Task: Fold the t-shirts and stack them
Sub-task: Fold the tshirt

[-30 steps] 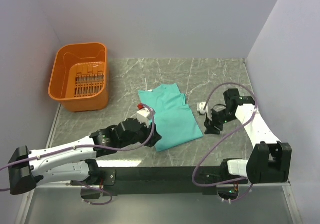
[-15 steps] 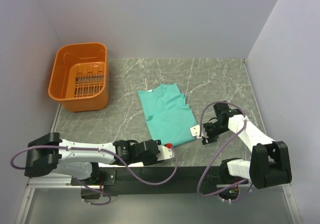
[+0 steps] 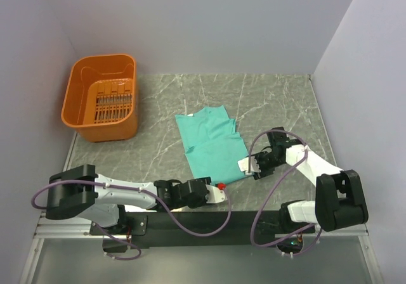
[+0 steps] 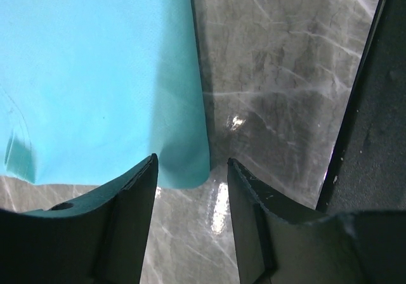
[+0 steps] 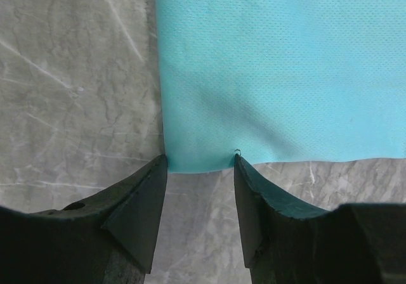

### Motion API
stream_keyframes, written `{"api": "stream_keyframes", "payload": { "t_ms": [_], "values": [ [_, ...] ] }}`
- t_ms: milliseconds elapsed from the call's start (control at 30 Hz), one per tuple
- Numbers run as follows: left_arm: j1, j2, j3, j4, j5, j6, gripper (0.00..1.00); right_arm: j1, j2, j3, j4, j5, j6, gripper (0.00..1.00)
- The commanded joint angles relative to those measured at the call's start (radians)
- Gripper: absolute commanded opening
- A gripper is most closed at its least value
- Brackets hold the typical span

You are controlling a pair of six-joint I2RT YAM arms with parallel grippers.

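Shirt: a plain teal short-sleeved cotton t-shirt (image 3: pixel 212 148) lay partly folded, a narrow oblong with sleeves tucked in, flat on the grey marble-patterned table (image 3: pixel 279 100) and well apart from the orange slatted plastic basket (image 3: pixel 76 109) at the far left.
Left gripper: the left gripper (image 4: pixel 190 170) sat low at the near left corner of the hem, its black jaws part-way apart and holding nothing, the cloth corner lying in the gap.
Right gripper: the right gripper (image 5: pixel 200 160) stood likewise at the near right corner, jaws part-way apart and empty, the hem's edge just reaching between the fingertips.
Step in hand: by my reading, taking both hem corners to fold the near end up toward the collar.
Doing it well: each lower finger should slide under the cloth, not over it. Both pinches should close together and catch every layer. The lift should stay level so the fold line runs straight across.
Risk: the left corner sat toward one finger, so the pinch might catch only a sliver.
Change, left arm: a second earlier it reached over the shirt's left edge near the hem; it had since come down to the near left corner.
Change, right arm: it had drawn in from beside the shirt's right side to the near right corner.
Change, shirt: its place looked unchanged.
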Motion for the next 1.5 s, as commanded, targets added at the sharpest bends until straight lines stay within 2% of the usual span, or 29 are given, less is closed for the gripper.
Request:
{"api": "stream_keyframes", "payload": {
  "t_ms": [0,300,400,500,533,600,633,667,700,733,867,1133,1300,1467],
  "values": [
    [-0.005,0.038,-0.012,0.066,-0.003,0.020,0.53,0.009,0.017,0.015,0.030,0.008,0.004,0.53],
    [-0.007,0.120,0.001,0.023,0.024,0.014,0.49,0.029,0.039,0.017,0.039,0.040,-0.004,0.52],
    [-0.007,0.158,0.014,0.010,0.027,0.017,0.46,0.046,0.051,0.009,0.056,0.068,0.007,0.50],
    [-0.007,0.192,0.030,-0.005,0.021,0.022,0.35,0.054,0.057,0.009,0.067,0.082,0.015,0.45],
    [-0.007,0.198,0.033,-0.008,0.020,0.022,0.27,0.057,0.057,0.010,0.067,0.082,0.016,0.39],
    [-0.007,0.201,0.034,-0.008,0.018,0.020,0.19,0.055,0.063,0.016,0.059,0.080,0.019,0.32],
    [-0.007,0.200,0.034,-0.007,0.020,0.020,0.17,0.057,0.063,0.020,0.053,0.080,0.018,0.23],
    [-0.007,0.195,0.031,-0.004,0.017,0.019,0.15,0.058,0.063,0.020,0.050,0.079,0.021,0.18],
    [-0.005,0.183,0.030,-0.003,0.015,0.020,0.06,0.057,0.062,0.023,0.047,0.076,0.022,0.15],
    [-0.007,0.175,0.028,-0.002,0.011,0.020,0.02,0.058,0.057,0.024,0.033,0.067,0.024,0.10],
    [-0.005,0.112,0.011,0.001,0.029,0.019,0.01,0.055,0.033,0.050,-0.028,0.022,0.056,0.00],
    [0.044,-0.093,0.005,-0.072,0.190,0.043,0.00,0.048,-0.002,0.217,-0.334,-0.077,0.087,0.00],
    [0.098,-0.213,0.007,-0.115,0.300,0.080,0.00,0.049,-0.050,0.265,-0.405,-0.162,0.110,0.00],
    [0.205,-0.273,0.028,-0.149,0.392,0.100,0.00,0.049,-0.012,0.380,-0.448,-0.200,0.185,0.00]
  ]
}}
